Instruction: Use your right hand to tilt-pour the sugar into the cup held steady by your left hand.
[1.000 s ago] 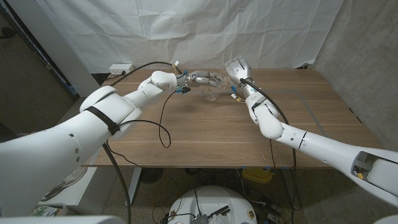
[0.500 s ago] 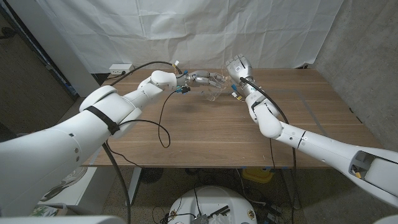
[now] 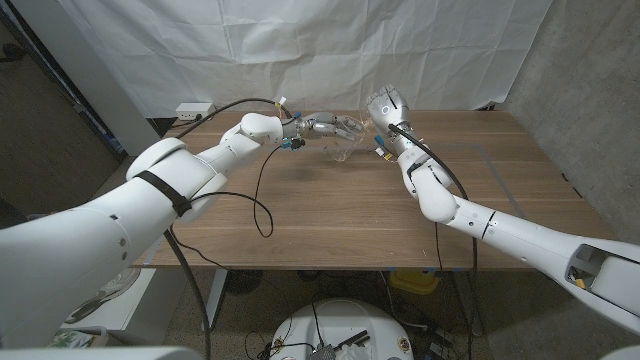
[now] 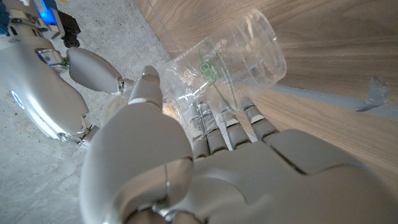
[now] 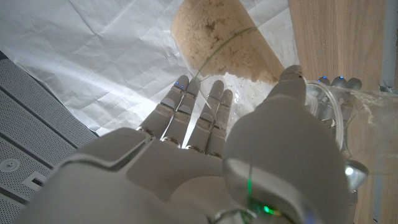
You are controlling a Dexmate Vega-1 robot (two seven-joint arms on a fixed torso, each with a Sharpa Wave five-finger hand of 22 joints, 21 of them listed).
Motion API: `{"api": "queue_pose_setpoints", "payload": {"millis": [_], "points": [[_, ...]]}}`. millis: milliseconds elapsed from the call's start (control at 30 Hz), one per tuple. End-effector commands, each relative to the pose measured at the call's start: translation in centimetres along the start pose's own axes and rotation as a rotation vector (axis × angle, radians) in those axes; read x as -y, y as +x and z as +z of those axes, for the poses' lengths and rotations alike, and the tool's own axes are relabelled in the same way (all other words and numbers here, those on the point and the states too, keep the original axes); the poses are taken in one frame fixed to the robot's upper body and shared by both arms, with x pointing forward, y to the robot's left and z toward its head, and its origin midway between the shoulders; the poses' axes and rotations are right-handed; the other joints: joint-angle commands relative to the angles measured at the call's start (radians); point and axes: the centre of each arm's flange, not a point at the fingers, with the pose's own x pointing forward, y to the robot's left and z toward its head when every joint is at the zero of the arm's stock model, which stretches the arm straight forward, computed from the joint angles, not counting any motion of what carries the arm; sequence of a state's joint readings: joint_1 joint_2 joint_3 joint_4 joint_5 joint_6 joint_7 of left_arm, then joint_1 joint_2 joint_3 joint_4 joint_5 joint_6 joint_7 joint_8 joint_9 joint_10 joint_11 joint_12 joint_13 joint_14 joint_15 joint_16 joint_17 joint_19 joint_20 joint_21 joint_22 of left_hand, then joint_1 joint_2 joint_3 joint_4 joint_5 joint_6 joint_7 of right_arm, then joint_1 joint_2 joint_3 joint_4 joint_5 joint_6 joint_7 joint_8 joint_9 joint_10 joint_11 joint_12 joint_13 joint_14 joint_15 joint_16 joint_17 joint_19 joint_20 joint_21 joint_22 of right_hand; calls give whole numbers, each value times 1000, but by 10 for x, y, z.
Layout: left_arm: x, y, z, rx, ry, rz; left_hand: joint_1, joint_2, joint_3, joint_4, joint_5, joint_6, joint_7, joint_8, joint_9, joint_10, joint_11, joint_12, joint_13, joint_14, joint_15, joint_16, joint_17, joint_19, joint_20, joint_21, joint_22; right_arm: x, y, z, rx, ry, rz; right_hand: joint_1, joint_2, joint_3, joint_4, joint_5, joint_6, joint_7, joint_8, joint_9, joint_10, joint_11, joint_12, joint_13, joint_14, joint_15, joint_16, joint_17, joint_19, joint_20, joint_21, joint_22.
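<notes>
Right hand (image 3: 385, 108) is wrapped around a clear cup of sugar (image 5: 219, 38), thumb on one side, fingers (image 5: 200, 115) on the other. It's held up off the table, at the far middle of it, close to the white backdrop sheet (image 3: 300, 50). The right wrist view shows it tilted, with pale brown, grainy sugar packed against the wall and bottom, and a green line printed on the plastic. Can't tell whether any sugar is leaving the rim.

Left hand (image 3: 335, 127) grips the empty clear cup (image 4: 227, 59): thumb on one side, fingers (image 4: 233, 127) curled under and around the lower part. The left wrist view shows the cup with a green printed mark on its side and the open mouth pointing away from the palm. In the head view it sits just beside the right hand, slightly lower, above the wooden table (image 3: 330, 215). The two cups are near each other; can't tell whether they touch.

The right hand also shows in the left wrist view, close to the empty cup.

Outward: both white arms reach in from the near corners and meet at the far middle. A black cable (image 3: 262, 190) loops along the left arm over the tabletop. A white power strip (image 3: 194, 108) sits at the table's far left corner.
</notes>
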State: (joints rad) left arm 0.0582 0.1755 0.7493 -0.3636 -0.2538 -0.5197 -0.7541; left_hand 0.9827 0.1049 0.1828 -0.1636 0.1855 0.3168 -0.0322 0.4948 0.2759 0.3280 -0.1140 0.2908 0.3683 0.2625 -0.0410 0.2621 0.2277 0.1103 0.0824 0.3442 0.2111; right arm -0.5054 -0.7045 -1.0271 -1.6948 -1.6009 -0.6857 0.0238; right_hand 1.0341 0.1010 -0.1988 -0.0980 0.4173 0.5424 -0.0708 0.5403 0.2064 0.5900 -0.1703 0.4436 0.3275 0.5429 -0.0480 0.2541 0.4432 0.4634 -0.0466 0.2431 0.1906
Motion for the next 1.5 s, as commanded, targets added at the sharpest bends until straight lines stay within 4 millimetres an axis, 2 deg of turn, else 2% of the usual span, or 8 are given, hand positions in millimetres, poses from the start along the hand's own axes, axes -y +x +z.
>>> {"api": "queue_pose_setpoints", "payload": {"millis": [33,233,400,1200,1500], "points": [[-1,1,0,3,-11,9,-4,11,17,20,4,25,-13,4,5,9,0,-1,2,9,-63,-2,2,1,2,5,2,3,2,5,20,-15,-7,14,12,-4,-2,1,115,-99,6,2,9,-6,-3,5,1,-172,-3,3,-7,-57,-5,3],[-4,2,0,-7,-24,25,-4,10,16,20,4,24,-12,3,5,9,-1,-1,3,11,-63,-2,1,2,2,5,2,1,1,9,28,-40,-28,30,17,0,-8,2,122,-105,5,1,15,-9,-3,7,2,-177,-1,6,-10,-60,-6,3],[-4,3,-1,-18,-37,29,-5,12,16,21,4,24,-13,3,5,9,1,-2,3,10,-62,-3,2,1,3,5,2,0,3,9,45,-67,-21,52,15,3,-18,2,134,-116,5,0,23,-26,-6,10,0,-176,2,12,-26,-73,-12,3],[-9,12,0,-74,-37,60,-8,13,17,22,4,24,-11,1,6,9,-1,-5,5,13,-63,-4,1,0,3,7,2,-4,5,5,11,-57,-34,61,12,-12,-12,-2,149,-120,-4,-1,37,-34,-18,20,-1,-177,0,19,-47,-82,-17,3],[-1,20,7,-60,-40,13,-5,11,17,20,5,21,-13,0,7,9,-3,-6,6,14,-68,-6,0,2,1,8,1,-5,3,1,1,-47,-34,61,13,-16,-8,-2,150,-120,-7,0,39,-32,-23,23,3,-177,0,20,-45,-80,-15,3]]}}
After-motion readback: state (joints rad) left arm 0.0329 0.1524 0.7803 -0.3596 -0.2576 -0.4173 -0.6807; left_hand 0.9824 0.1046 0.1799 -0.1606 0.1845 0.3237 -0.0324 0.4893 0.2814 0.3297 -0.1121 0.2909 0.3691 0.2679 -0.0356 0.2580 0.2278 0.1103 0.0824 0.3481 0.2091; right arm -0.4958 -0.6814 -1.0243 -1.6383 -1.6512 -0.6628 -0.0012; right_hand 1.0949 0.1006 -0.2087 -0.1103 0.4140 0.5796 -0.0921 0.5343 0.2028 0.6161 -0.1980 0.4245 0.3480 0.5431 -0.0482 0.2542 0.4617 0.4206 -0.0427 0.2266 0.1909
